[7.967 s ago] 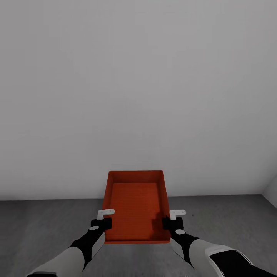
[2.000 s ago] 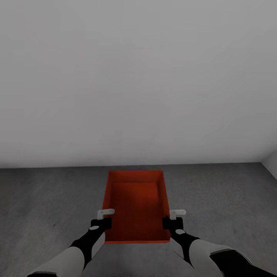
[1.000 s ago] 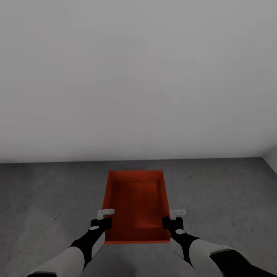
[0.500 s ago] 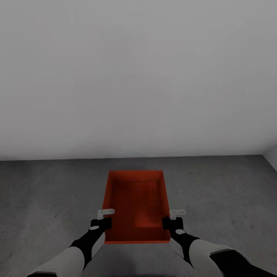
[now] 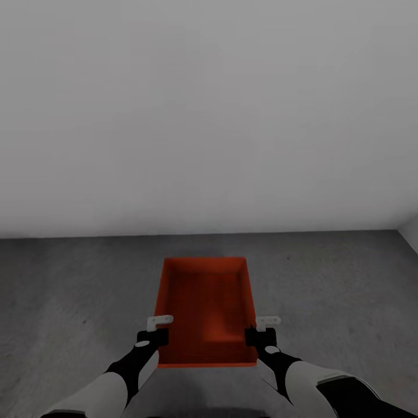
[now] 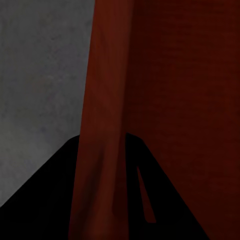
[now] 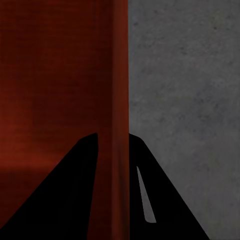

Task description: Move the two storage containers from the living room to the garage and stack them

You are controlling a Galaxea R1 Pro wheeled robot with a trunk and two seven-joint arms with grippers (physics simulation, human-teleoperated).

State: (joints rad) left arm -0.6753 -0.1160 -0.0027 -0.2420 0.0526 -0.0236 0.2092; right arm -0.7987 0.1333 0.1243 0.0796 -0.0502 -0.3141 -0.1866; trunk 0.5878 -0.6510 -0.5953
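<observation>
1 red-orange storage container (image 5: 206, 310) hangs in front of the robot, carried between both arms above the dark grey concrete floor (image 5: 337, 290). It is an open box with no lid, its long axis running from near to far, and its inner base lies in shadow, with a slightly brighter patch toward the near right corner.

At the container's left wall, toward the near end, sits the left gripper (image 5: 155, 330); its jaws are closed across that wall. In the left wrist view the red wall (image 6: 102, 125) runs straight between the 2 dark fingers (image 6: 45, 200), one inside the box and one outside, with the mottled floor (image 6: 40, 75) beyond on the outer side.

The right gripper (image 5: 261, 330) mirrors this on the right wall, also toward the near end, jaws pinched on the wall. The right wrist view shows the thin wall (image 7: 120, 100) passing between the 2 fingers (image 7: 165, 200), the container's inner base (image 7: 50, 85) on one side and grey floor (image 7: 185, 85) on the other.

Beyond the container, a plain pale grey wall (image 5: 209, 116) rises from the floor's far edge and takes up the upper half of the head view. At the far right, a second wall (image 5: 411, 229) meets it at a corner. The container is near that far wall but apart from it.
</observation>
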